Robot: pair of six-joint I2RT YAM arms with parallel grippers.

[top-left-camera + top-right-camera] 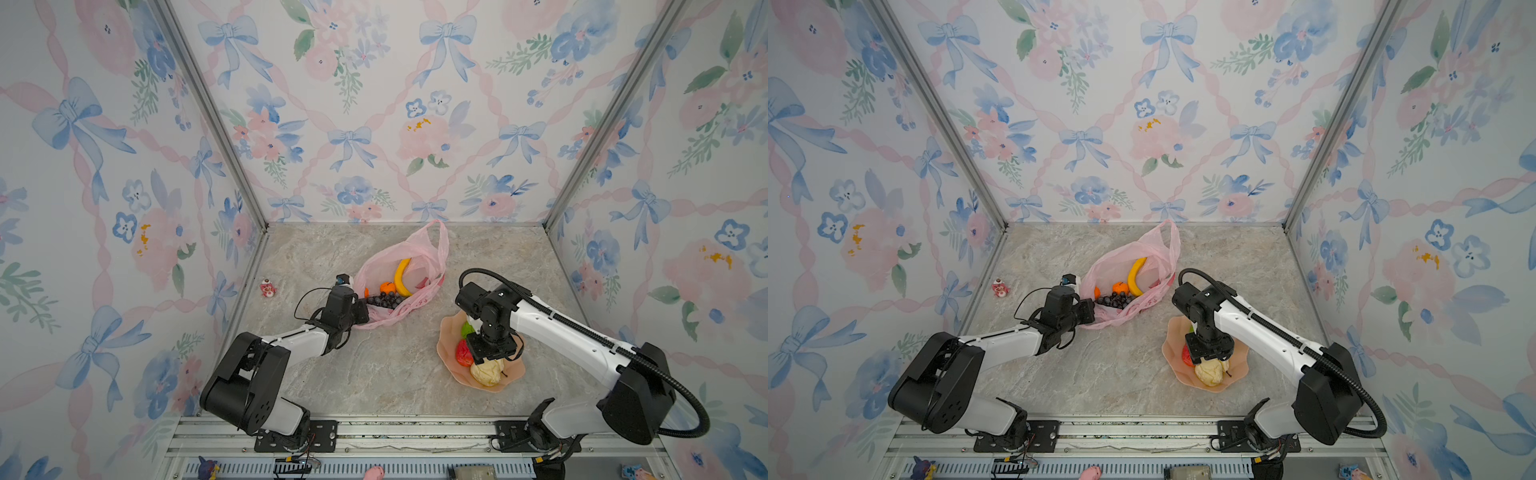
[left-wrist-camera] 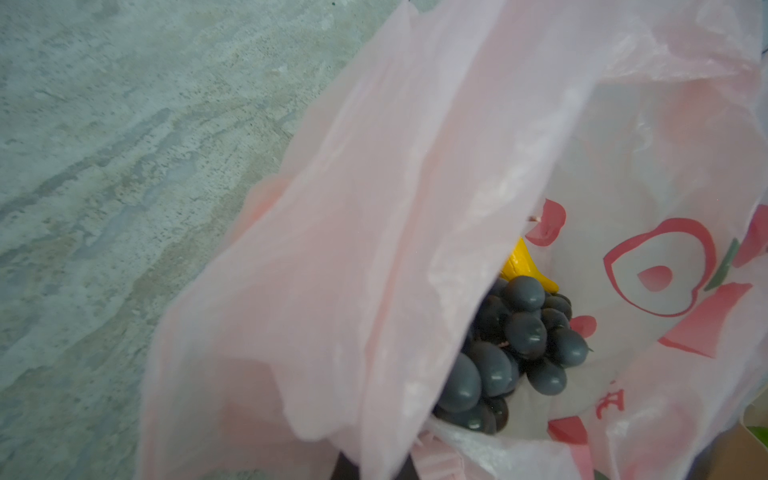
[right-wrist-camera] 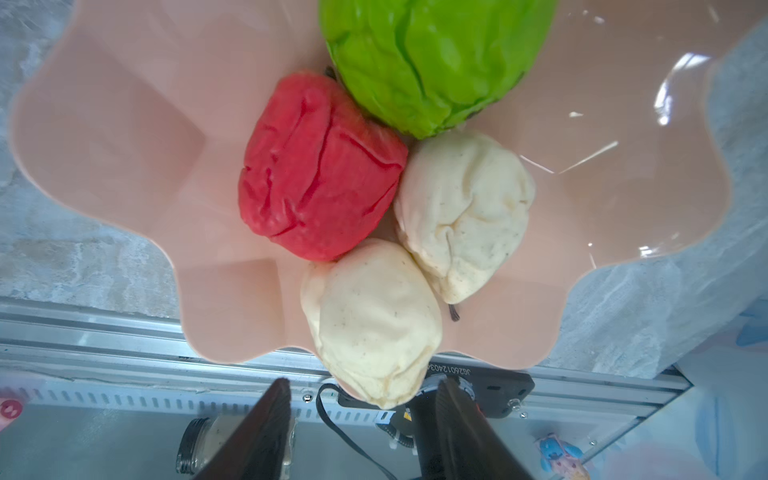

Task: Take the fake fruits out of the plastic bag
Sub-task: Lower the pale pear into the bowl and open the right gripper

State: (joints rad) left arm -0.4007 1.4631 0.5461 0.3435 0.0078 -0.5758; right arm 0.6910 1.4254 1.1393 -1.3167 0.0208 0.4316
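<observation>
**Peach scalloped plate** [image 3: 124, 124]: you find it directly below the right gripper [image 3: 361, 382], flat on the marble-patterned tabletop [image 1: 374, 374].

**Red-and-white figurine** [image 1: 268, 287]: it sits on the tabletop well apart from the left gripper [image 1: 363, 311], on the side away from the plate and near the left wall.

**Floral wallpaper** [image 1: 353, 124]: printed with blue bows, it covers the back wall beyond both grippers and the side walls flanking them.

**Aluminium rail** [image 1: 415, 432]: it runs along the table's front edge, on the near side of both grippers.

**Beyond the rail:** you see a jar [image 3: 195, 444] past the right gripper in the right wrist view. You also see a purple toy [image 1: 208, 466], a pink toy [image 1: 374, 471] and a blue-and-pink toy [image 1: 633, 471].
</observation>
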